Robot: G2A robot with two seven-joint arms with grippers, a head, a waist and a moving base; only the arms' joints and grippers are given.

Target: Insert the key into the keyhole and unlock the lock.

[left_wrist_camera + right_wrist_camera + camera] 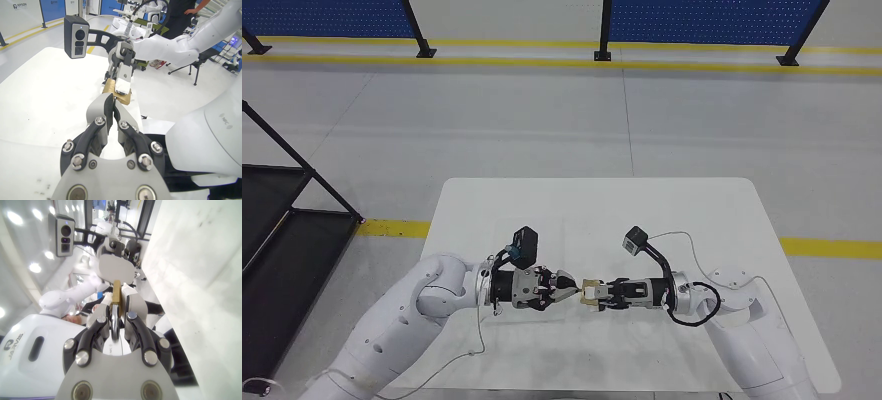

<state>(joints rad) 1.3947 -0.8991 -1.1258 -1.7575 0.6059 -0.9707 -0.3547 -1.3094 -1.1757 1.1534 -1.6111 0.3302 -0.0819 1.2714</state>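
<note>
Above the white desk (642, 215), the right gripper (116, 308) is clamped on a brass padlock (116, 292), with the silver shackle (115, 322) between its fingers. The left gripper (113, 103) pinches a thin metal key (114, 99) whose tip meets the padlock's bottom edge; whether it sits inside the keyhole cannot be told.

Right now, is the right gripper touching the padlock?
Touching. The right wrist view shows the right gripper clamped on the padlock, pressing both its sides.
</note>
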